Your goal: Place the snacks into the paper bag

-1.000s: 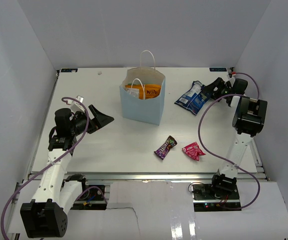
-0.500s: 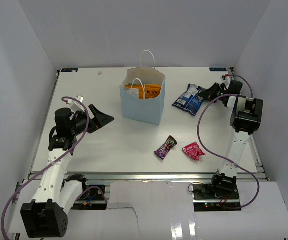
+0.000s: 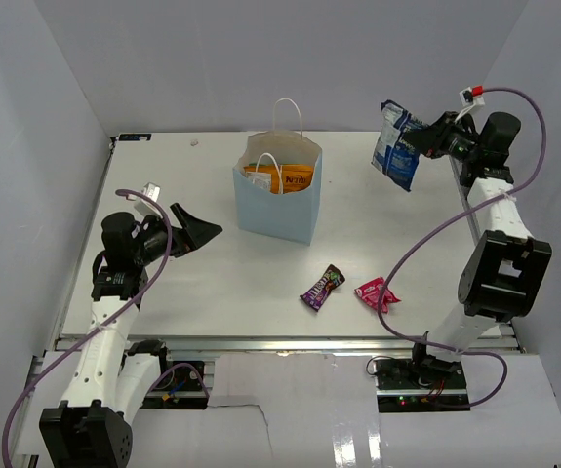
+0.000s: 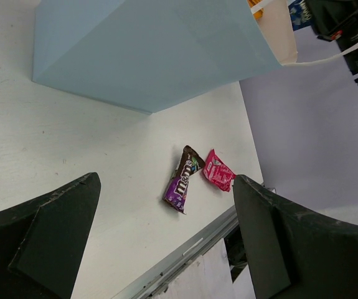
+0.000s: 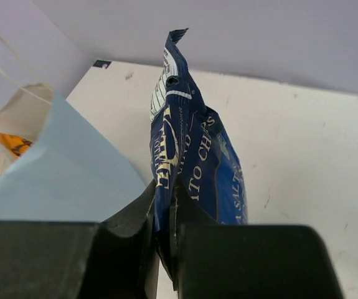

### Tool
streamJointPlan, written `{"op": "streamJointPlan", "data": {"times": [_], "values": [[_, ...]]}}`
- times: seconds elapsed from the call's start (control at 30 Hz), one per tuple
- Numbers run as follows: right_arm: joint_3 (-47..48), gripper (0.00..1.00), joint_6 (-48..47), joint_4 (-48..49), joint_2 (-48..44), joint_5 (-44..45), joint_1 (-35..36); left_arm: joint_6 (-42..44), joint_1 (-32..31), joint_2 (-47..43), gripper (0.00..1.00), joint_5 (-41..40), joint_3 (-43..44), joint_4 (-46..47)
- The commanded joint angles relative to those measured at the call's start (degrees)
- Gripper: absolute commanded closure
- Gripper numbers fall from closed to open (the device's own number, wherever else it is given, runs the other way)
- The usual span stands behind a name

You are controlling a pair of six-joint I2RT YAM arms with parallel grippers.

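Two fingers of my left gripper (image 3: pixel 200 222) stand spread and empty, the paper bag (image 3: pixel 272 210) just beyond their tips. The purple packet (image 3: pixel 321 287) and pink packet (image 3: pixel 376 293) lie loose, well apart from my right gripper (image 3: pixel 426 142), which clamps the blue-white bag (image 3: pixel 395 148) by its edge, aloft. That thin pinch could slip, or the packet could snag the rim and tip the paper bag.

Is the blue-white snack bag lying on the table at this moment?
No, the blue-white bag hangs in the air, pinched by the right gripper, above the table.
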Motion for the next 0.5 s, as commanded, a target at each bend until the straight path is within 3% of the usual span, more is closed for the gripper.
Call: {"op": "streamJointPlan", "data": {"times": [0.0,0.23,0.37,0.47], "values": [[1.7,0.92,-2.8,-2.5,-4.9,1.7,1.3,1.1,0.0,-0.1,0.02,2.5,0.0,2.8],[14.4,0.92,-5.1,-7.8,-10.7,4.5,5.7,2.0,0.0,0.3,0.02,4.1,0.9,4.5],[27.8,0.92,-6.6,-11.8,-9.8,5.7,12.9,2.2,0.0,-0.2,0.02,4.7,0.5,5.3],[32.4,0.92,-8.2,-13.5,-8.6,7.7,19.2,2.4,0.0,-1.1,0.02,5.0,0.0,4.9]]}}
